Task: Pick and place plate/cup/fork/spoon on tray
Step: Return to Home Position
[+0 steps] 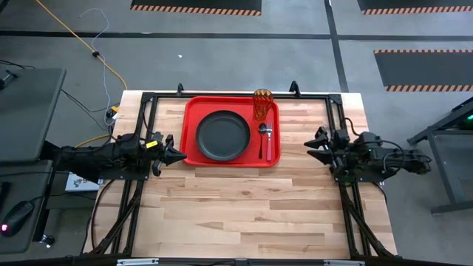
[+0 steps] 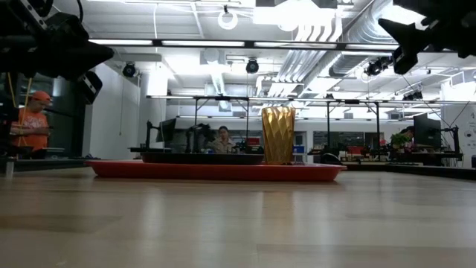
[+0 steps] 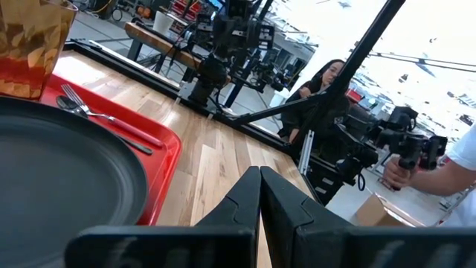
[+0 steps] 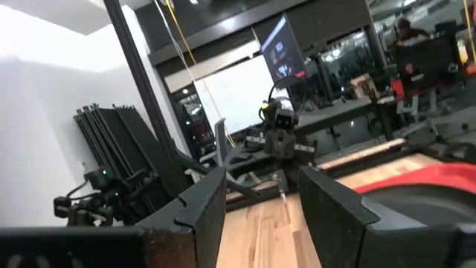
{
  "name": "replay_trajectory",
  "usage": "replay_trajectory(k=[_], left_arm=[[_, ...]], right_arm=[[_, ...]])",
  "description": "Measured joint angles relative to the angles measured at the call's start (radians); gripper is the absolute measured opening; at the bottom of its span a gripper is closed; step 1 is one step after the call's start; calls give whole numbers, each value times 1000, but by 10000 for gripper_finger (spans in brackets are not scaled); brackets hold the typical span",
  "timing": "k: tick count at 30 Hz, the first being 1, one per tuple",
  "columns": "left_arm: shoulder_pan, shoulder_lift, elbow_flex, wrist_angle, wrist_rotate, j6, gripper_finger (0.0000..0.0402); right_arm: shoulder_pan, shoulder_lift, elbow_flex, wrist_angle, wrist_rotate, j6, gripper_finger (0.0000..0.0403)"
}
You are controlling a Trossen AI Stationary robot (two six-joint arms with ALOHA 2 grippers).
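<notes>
The red tray (image 1: 191,133) lies at the table's far middle. On it rest the black-grey plate (image 1: 222,136), the amber cup (image 1: 263,104) upright at the far right corner, and the fork (image 1: 269,142) and dark spoon (image 1: 262,137) side by side along the right side. My left gripper (image 1: 179,156) is shut and empty, just left of the tray; its fingertips meet in the left wrist view (image 3: 259,179). My right gripper (image 1: 312,145) is open and empty, right of the tray, with a gap between its fingers (image 4: 262,195).
Black frame rails (image 1: 222,96) run along the table's far edge and down both sides. Bare wooden tabletop (image 1: 244,214) stretches from the tray to the near edge. People show in the room beyond the table (image 2: 31,119), one holding a device (image 3: 416,149).
</notes>
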Motion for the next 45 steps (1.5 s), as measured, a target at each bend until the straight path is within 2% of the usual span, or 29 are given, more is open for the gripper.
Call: replay_trajectory(k=[9,19,24,45], left_arm=[[0,0,0,0,0,0,1],[0,0,0,0,1,0,1],[0,0,0,0,1,0,1],[0,0,0,0,1,0,1]], right_arm=[[0,0,-82,44,6,-33,161],[0,2,-85,-159,103,-115,161],[0,10,-85,-162,105,-161,161],[0,10,-85,-164,101,-110,161]])
